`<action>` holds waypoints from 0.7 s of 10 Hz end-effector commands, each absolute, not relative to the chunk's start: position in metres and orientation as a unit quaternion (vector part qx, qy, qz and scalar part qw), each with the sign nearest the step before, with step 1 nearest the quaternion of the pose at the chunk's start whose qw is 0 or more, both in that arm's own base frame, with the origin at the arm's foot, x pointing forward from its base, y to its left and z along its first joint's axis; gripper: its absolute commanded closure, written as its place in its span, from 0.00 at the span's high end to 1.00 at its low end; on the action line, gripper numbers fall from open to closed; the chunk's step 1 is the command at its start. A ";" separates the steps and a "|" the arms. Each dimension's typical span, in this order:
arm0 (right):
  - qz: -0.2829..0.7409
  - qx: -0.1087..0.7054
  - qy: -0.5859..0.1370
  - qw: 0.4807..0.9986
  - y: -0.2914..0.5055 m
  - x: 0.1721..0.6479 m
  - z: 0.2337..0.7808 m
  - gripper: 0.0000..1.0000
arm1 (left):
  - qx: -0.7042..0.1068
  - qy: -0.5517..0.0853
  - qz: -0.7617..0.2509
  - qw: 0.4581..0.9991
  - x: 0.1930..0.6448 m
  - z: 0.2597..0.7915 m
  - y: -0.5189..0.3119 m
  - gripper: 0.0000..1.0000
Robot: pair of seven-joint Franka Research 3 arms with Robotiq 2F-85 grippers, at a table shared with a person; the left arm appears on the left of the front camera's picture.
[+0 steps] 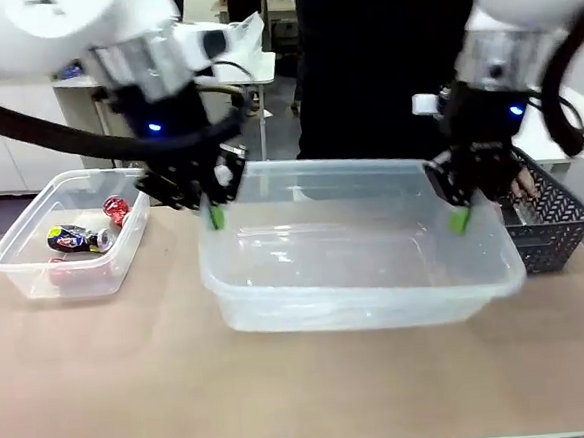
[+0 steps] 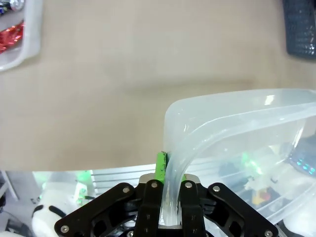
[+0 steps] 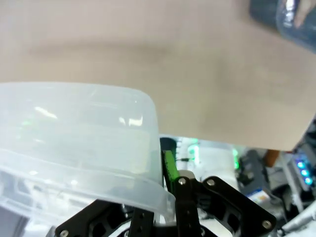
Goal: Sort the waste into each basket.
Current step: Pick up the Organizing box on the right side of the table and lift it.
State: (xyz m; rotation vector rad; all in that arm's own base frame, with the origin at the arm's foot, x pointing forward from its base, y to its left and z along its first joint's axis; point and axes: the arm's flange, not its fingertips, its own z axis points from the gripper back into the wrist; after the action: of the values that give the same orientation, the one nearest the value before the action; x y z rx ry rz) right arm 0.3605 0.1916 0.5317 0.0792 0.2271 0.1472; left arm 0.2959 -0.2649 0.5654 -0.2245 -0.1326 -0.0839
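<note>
Nearest the camera, the large tub (image 1: 363, 299) is held in the air above the table's middle, with nothing inside it. The left gripper (image 1: 215, 217) is clamped on the rim at the tub's left end. The right gripper (image 1: 459, 217) is clamped the same way on the right end, each with one pad inside the wall and one outside.

I judge the step to be a two-arm carry of this tub. Both arms should travel together at one height and one pace, with no pulling apart and no twist (the thin rim looks bent between the pads in the left wrist view). The base is clear of the table.

By the left edge, the small tub (image 1: 14, 260) holds a red can (image 1: 116, 206) and a blue-printed can (image 1: 73, 238), so the big tub should be kept off it. A dark mesh basket (image 1: 558, 230) stands at the far right corner, and a person (image 1: 381, 62) stands beyond the far edge.
</note>
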 end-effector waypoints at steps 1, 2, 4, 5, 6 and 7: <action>0.062 -0.016 0.190 0.980 0.187 0.388 0.541 0.00 | -0.068 -0.099 -0.044 0.992 0.305 0.567 -0.215 0.00; 0.063 -0.019 0.216 0.974 0.201 0.392 0.550 0.00 | -0.056 -0.102 -0.035 0.993 0.312 0.567 -0.204 0.00; 0.049 -0.015 0.213 0.976 0.213 0.404 0.557 0.00 | -0.088 -0.080 -0.023 0.993 0.341 0.570 -0.179 0.00; 0.040 -0.018 0.210 0.977 0.216 0.409 0.552 0.00 | -0.111 -0.068 -0.030 0.991 0.354 0.569 -0.171 0.00; 0.036 -0.013 0.207 0.978 0.216 0.413 0.544 0.00 | -0.144 -0.051 -0.037 0.988 0.366 0.567 -0.166 0.00; 0.023 -0.007 0.206 0.978 0.213 0.419 0.534 0.00 | -0.123 -0.072 -0.029 0.989 0.332 0.567 -0.210 0.00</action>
State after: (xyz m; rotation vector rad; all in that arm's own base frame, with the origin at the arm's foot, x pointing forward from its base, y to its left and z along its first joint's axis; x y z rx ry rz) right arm 0.4155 0.2423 0.5427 0.0592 0.3858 0.0796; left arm 0.3480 -0.2063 0.5604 -0.2922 -0.1090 -0.0713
